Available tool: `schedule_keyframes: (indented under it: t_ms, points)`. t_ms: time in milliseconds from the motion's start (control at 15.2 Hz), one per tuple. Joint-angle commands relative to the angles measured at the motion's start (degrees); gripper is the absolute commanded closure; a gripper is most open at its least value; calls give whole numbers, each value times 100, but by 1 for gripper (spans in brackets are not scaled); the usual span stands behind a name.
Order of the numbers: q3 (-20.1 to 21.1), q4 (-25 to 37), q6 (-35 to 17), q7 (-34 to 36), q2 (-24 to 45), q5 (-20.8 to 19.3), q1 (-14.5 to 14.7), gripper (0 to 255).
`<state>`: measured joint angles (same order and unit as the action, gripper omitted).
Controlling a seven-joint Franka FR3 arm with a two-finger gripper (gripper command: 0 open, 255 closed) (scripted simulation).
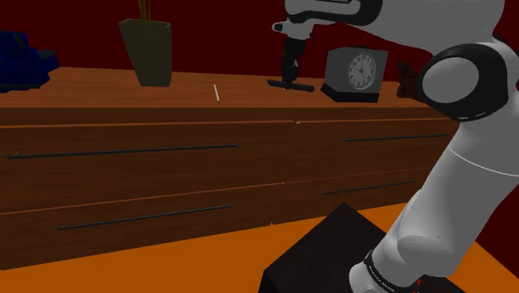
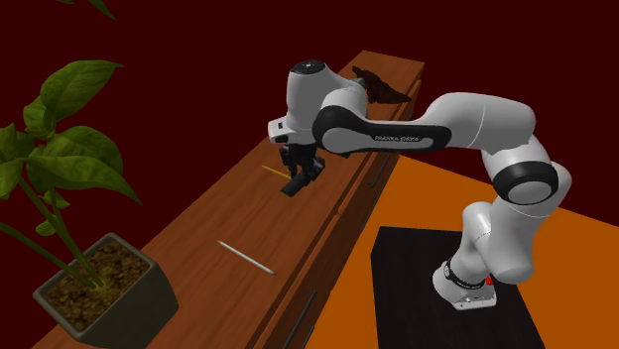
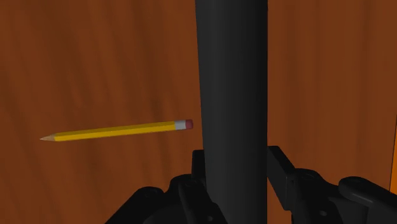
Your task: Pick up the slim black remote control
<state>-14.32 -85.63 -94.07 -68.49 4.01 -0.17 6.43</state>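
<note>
— Fingers (image 3: 280, 168) clamped yet?
— Yes: the gripper (image 1: 290, 80) clasps the slim black remote (image 3: 232, 89), low over the dresser (image 1: 166, 133) top, midway between front and back edges, beside the pencil (image 3: 114, 132). Grasp looks done; next, a straight lift

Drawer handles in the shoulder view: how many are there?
4: upper left handle, lower left handle, upper right handle, lower right handle, on the dresser's drawer fronts. The arm may hide others.
</note>
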Motion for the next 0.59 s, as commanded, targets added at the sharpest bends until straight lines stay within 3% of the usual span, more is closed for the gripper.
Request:
schedule_keyframes:
  t_ms: [0, 528]
  points:
    - [3, 212, 184, 6, 30, 7, 2, 255]
    - [-16, 981, 743, -36, 246, 66, -33, 255]
